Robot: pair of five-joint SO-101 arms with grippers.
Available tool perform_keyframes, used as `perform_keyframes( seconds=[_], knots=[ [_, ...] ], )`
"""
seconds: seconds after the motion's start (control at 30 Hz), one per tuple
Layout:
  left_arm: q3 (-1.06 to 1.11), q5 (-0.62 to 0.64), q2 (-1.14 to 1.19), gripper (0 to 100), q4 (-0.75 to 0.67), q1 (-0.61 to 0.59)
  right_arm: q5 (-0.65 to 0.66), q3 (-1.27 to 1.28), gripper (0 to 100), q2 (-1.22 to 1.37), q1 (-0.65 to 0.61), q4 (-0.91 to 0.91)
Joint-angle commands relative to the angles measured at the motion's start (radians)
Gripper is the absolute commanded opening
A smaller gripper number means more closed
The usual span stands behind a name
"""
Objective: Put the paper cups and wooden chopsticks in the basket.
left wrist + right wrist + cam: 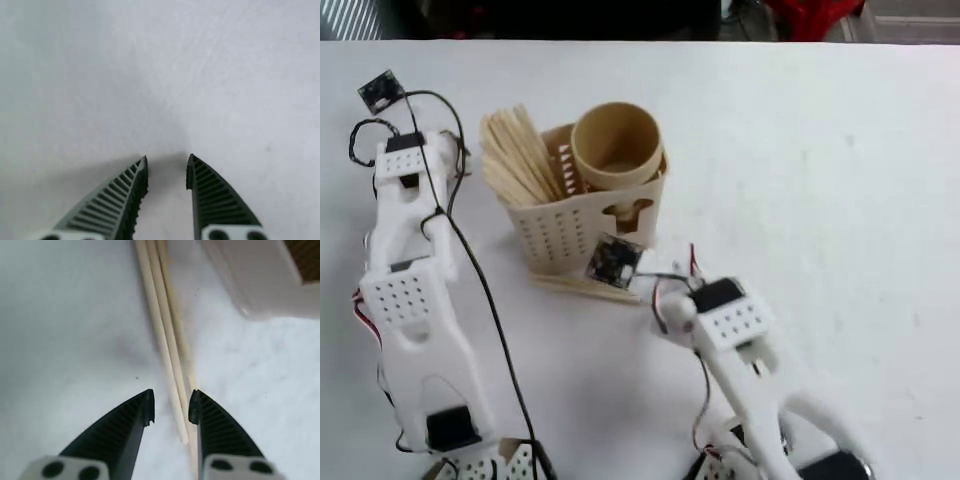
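Surface: white table (820, 150). Near centre, the basket (582, 228) holds a paper cup (617, 148), with a chopstick bundle (515, 158) at the cup's 9 o'clock. At the basket's 6 o'clock lie loose chopsticks (167, 340). The right gripper (170, 407) has its jaws apart, straddling their ends; contact unclear. The left gripper (166, 167), jaws apart, sits over bare table at the basket's 9 o'clock.

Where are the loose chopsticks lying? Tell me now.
In the high view the loose chopsticks lie flat on the table on the arms' side of the basket; in the right wrist view they run between the tips of the open right gripper.
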Motion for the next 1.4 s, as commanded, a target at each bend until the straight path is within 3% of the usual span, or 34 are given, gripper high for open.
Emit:
perform_keyframes(
  seconds=[0.0, 0.37, 0.53, 0.83, 1.2, 1.37],
  knots=[
    [-0.048, -0.009, -0.004, 15, -0.021, -0.015, 0.068, -0.063, 12.7, 0.136, -0.035, -0.099],
    [-0.049, -0.009, -0.004, 15, -0.025, -0.012, 0.144, -0.066, 12.6, 0.283, -0.056, -0.216],
    [-0.049, -0.009, -0.004, 15, -0.025, -0.012, 0.144, -0.063, 0.8, 0.283, -0.062, -0.202],
    [-0.049, -0.003, -0.008, 14, -0.025, -0.035, 0.198, -0.064, 1.7, 0.278, -0.028, -0.068],
    [-0.049, -0.003, -0.005, 14, -0.025, -0.041, 0.420, -0.063, 1.7, 0.111, 0.314, -0.030],
    [-0.049, -0.003, -0.005, 14, -0.025, -0.041, 0.448, -0.060, 1.8, 0.024, 0.343, 0.005]
  ],
)
